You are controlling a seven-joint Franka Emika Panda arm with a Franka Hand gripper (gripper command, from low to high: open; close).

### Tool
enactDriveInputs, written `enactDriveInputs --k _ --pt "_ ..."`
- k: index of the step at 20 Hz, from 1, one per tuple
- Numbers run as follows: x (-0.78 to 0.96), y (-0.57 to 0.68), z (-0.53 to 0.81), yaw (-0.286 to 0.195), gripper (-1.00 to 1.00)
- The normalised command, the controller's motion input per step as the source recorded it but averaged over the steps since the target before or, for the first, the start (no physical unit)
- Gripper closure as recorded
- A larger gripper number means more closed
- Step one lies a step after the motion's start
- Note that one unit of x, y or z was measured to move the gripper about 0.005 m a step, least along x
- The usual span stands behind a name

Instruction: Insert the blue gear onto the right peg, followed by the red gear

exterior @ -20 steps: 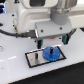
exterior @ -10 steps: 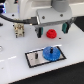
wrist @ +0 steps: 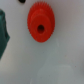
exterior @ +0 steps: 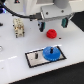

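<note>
Blue gear (exterior: 50,53) seated on black-bordered plate (exterior: 33,61); red gear (exterior: 51,34) loose on white bench (exterior: 15,52). Hand (exterior: 53,23) above, spread wide, empty. No legible writing.

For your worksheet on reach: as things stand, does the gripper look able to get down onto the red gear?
Probably yes. The gripper hangs open just above the red gear, which lies alone on the white table. The blue gear sits apart on the plate, and the wrist view shows nothing covering the red gear.
</note>
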Motion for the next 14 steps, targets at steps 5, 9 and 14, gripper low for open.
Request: enactDriveInputs --k 5,9,14 --pt "-0.09 0.18 -0.37 0.000 -1.00" --pt "-0.13 0.17 -0.42 0.000 -1.00" --pt "-0.32 0.14 -0.35 0.000 -1.00"
